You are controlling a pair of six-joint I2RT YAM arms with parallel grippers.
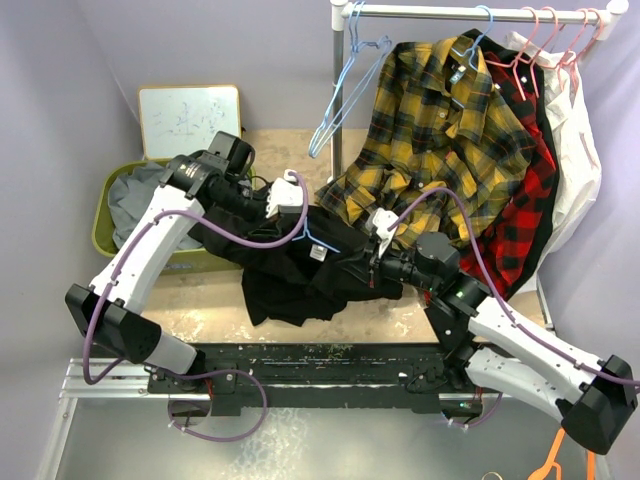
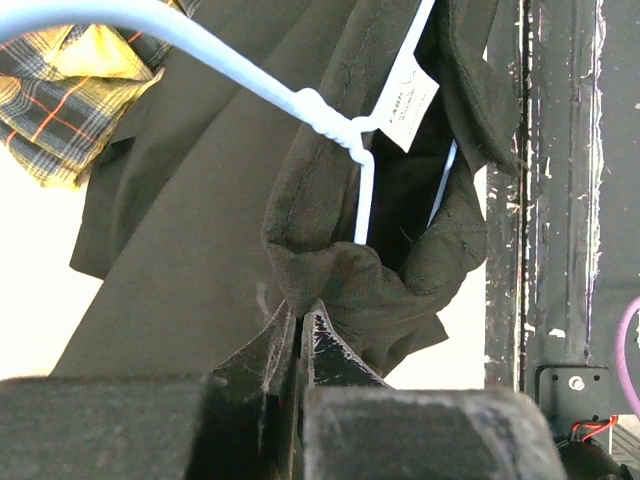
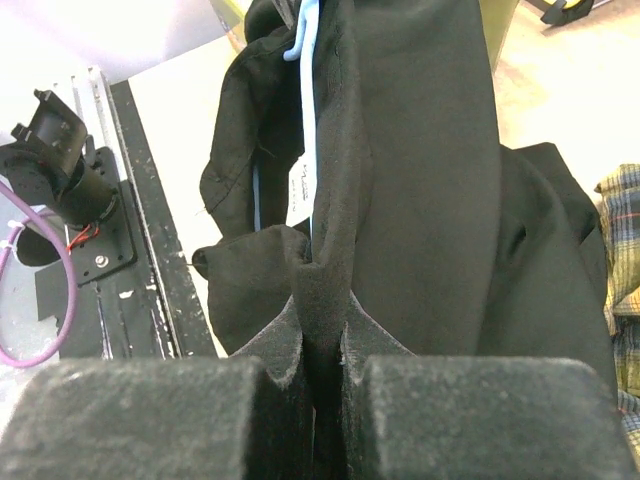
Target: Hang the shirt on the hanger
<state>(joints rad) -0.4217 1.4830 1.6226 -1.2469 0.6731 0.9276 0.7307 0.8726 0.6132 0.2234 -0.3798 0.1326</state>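
Left gripper [image 2: 300, 322] and right gripper [image 3: 320, 300] both pinched tight on black cloth — the shirt [image 1: 290, 285] bunched mid-table between them, the hanger [image 2: 325, 112] poking into its collar — so draw the fabric apart evenly, easing each shoulder over without tugging.

Overhead view is evenly lit and sharp, soft shadows only. Both wrist cams blow out the table [image 2: 30, 300] to white, and their near fingers [image 3: 150, 420] are blurry.
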